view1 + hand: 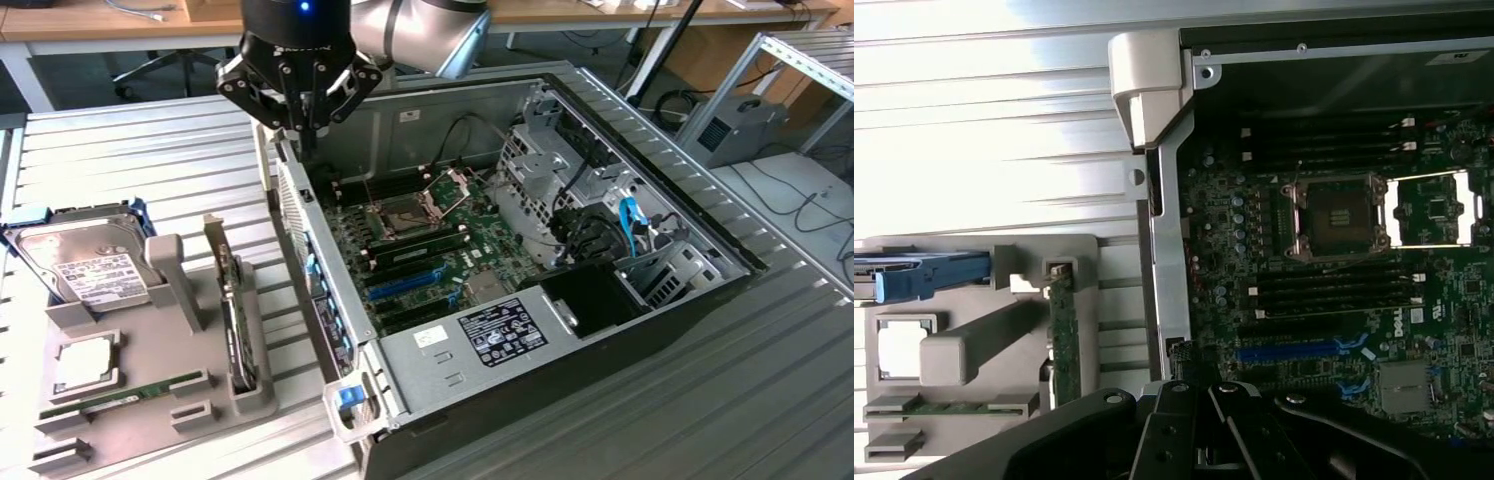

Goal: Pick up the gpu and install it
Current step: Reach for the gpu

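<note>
The gpu [238,322] stands on its edge in a slot of the grey holder [160,400] at the exterior view's left, beside the open computer case [534,330]. In the wrist view the gpu [1062,335] shows as a thin green strip seen edge-on. My gripper [306,140] hangs shut and holds nothing, above the case's wall toward the back left corner, well away from the gpu. Its black linkages and gripper [1202,420] point down over the case edge. The motherboard [1324,290] lies bare with blue card slots [407,283].
The holder also carries a hard drive [80,268] in a blue bracket, a processor chip [87,365] and a RAM stick [134,392]. Drive cages and cables [601,220] crowd the case's far side. Ribbed metal tabletop [147,160] surrounds everything.
</note>
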